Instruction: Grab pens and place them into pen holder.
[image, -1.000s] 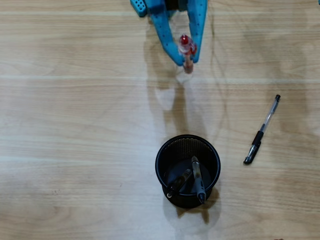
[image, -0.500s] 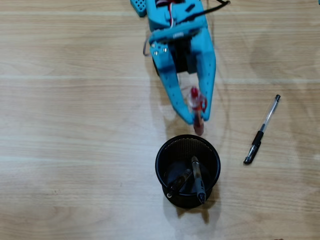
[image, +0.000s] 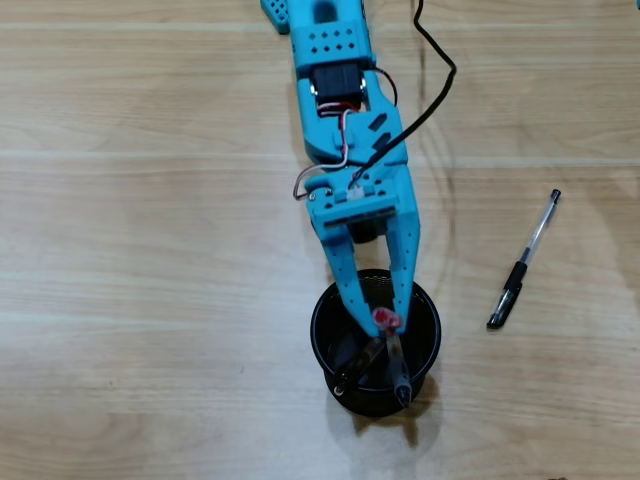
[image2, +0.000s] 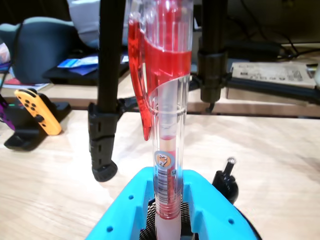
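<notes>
In the overhead view my blue gripper (image: 384, 320) hangs over the black mesh pen holder (image: 318, 332), shut on the red-and-white pen (image: 385, 320), which stands upright and is seen end-on. Two dark pens (image: 398, 368) lean inside the cup. A clear pen with a black cap (image: 523, 262) lies on the table to the right. In the wrist view the red-and-white pen (image2: 167, 125) rises between the jaws of the gripper (image2: 168, 192). The pen holder's mesh (image2: 146, 227) shows just below, and a black pen end (image2: 227, 181) pokes up at its right.
The wooden table (image: 150, 250) spreads wide on both sides of the cup. A black cable (image: 432, 95) trails from the arm. In the wrist view black tripod legs (image2: 103, 125) stand beyond the cup, and an orange controller (image2: 37, 112) lies at far left.
The gripper has carried the red-and-white pen down the overhead view from the top edge to above the pen holder. The arm has stretched out behind it.
</notes>
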